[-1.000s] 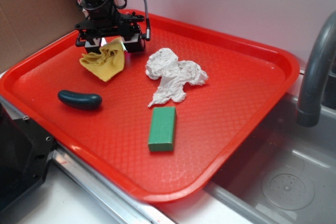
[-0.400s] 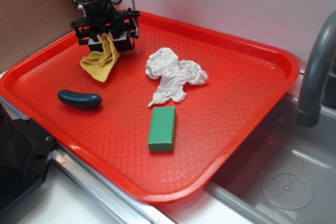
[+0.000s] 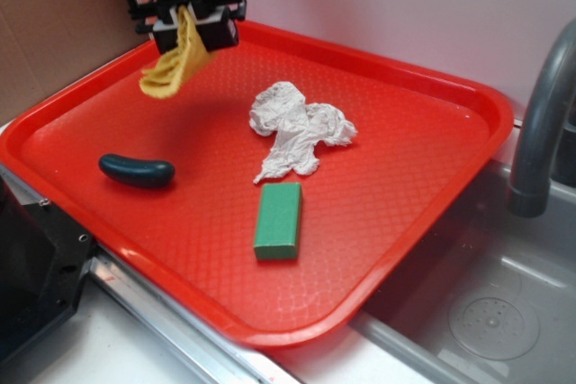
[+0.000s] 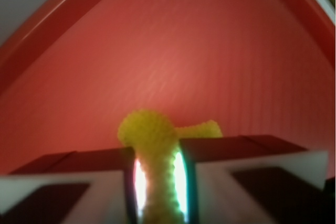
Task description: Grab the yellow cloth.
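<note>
Dangling yellow cloth (image 3: 171, 65) in end effector (image 3: 186, 22) above red tray (image 3: 396, 177)

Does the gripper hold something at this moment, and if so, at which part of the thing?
Yes. The gripper is shut on the yellow cloth, pinching a bunched upper fold; the rest hangs free above the red tray.

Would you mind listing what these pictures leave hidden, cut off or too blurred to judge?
- Exterior view: the gripper body hides where its fingers meet the yellow cloth; the arm is cut off by the top edge.
- Exterior view: the faucet is cut off at the right edge.
- Wrist view: the cloth is blurred, its weave and hanging end unclear; the tray shows nothing else.
</note>
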Motion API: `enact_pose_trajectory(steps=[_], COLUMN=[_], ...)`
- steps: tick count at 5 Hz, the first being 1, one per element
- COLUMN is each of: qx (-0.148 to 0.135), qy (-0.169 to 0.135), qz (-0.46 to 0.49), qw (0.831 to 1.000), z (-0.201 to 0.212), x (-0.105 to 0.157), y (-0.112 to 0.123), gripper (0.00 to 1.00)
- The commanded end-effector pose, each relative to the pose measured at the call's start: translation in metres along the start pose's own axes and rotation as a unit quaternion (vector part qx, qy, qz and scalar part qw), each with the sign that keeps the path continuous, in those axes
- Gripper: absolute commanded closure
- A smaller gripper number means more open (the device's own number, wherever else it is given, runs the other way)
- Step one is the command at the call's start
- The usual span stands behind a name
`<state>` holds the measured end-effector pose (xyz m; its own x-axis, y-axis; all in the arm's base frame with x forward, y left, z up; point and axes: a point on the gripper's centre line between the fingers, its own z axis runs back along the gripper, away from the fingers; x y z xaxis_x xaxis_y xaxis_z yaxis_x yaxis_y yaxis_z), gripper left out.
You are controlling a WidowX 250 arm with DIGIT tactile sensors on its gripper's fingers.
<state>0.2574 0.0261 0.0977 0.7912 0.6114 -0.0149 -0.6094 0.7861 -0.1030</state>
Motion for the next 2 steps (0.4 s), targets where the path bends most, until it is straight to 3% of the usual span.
enact_pose_trajectory(steps=[1,2], qx=[-0.065,-0.082], qy=[0.026,0.004], qz=[-0.053,-0.057], qw=[0.996,0.995], z=[0.073,0.088], x=[-0.041,-0.057], y=[-0.013,-0.003], gripper=[1.0,1.0])
